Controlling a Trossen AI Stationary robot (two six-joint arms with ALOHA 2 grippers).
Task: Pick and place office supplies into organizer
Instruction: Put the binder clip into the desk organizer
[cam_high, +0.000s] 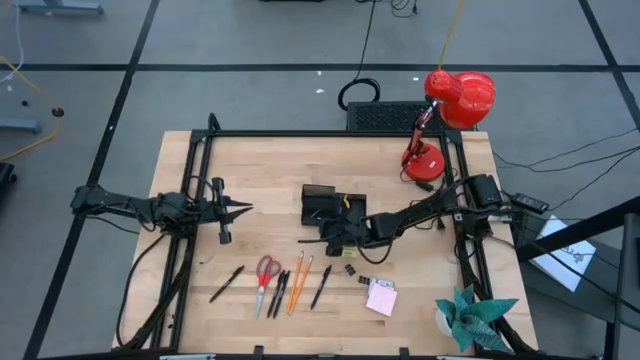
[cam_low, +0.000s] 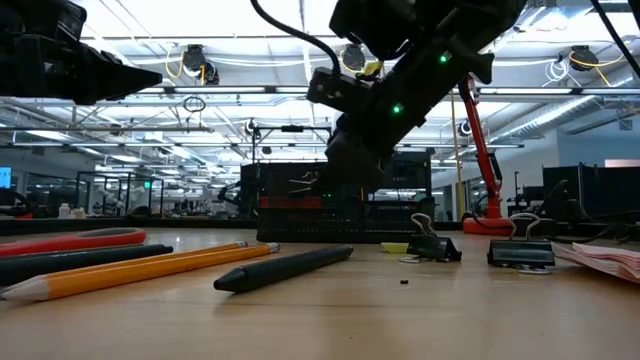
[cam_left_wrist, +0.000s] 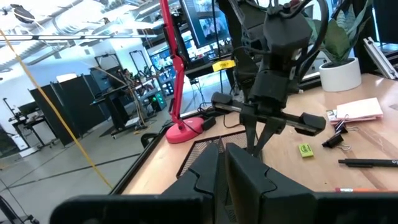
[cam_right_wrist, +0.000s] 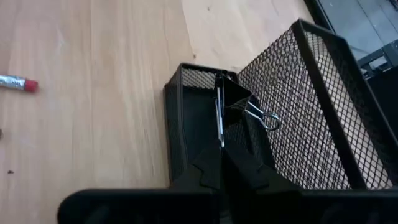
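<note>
The black mesh organizer (cam_high: 320, 204) stands mid-table. My right gripper (cam_high: 335, 238) hovers at its near side, shut on a small black binder clip (cam_right_wrist: 233, 102) above the organizer's low compartment (cam_right_wrist: 193, 118). My left gripper (cam_high: 238, 210) waits shut, left of the organizer and above the table. Lying flat near the front edge are red-handled scissors (cam_high: 266, 272), orange pencils (cam_high: 297, 280), black pens (cam_high: 226, 284), two more black clips (cam_high: 350, 270) and a pink sticky-note pad (cam_high: 381, 298). A small yellow piece (cam_left_wrist: 305, 150) lies on the wood by the organizer. My right gripper pinches one of the binder clip's silver wire handles between its two fingers, slanting down from the table's right. The clip's other silver wire handle sticks out to one side. The clip is lifted clear, hanging over the organizer's low compartment.
A red desk lamp (cam_high: 445, 120) and a black ribbed box (cam_high: 385, 116) stand at the far right edge, and a teal paper plant (cam_high: 472, 318) at the near right corner. Bare wood lies between my left gripper and the organizer.
</note>
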